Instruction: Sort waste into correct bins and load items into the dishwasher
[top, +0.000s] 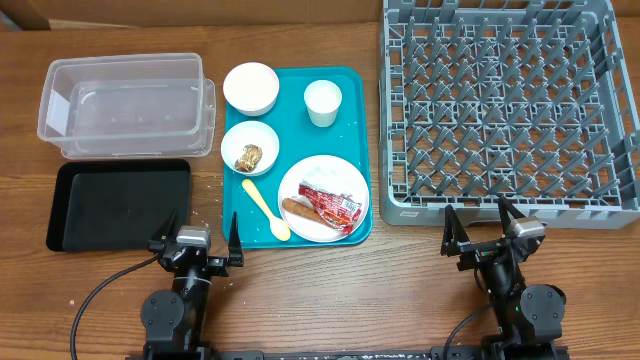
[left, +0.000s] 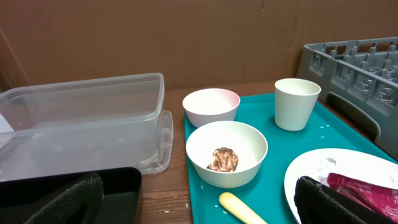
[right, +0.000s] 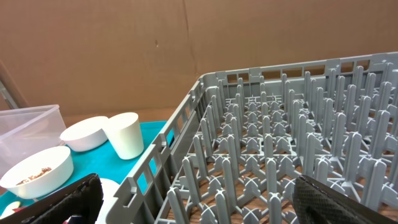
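Note:
On the teal tray stand an empty white bowl, a bowl holding a brown crumbly lump, a white cup, a yellow spoon and a white plate with a brown sausage and a red-and-white wrapper. The clear tub and black tray lie left. The grey dish rack is right. My left gripper is open and empty near the tray's front left corner. My right gripper is open and empty before the rack.
A few rice grains lie on the wood between the black tray and the teal tray. A cardboard wall stands behind the table. In the left wrist view the lump bowl is straight ahead.

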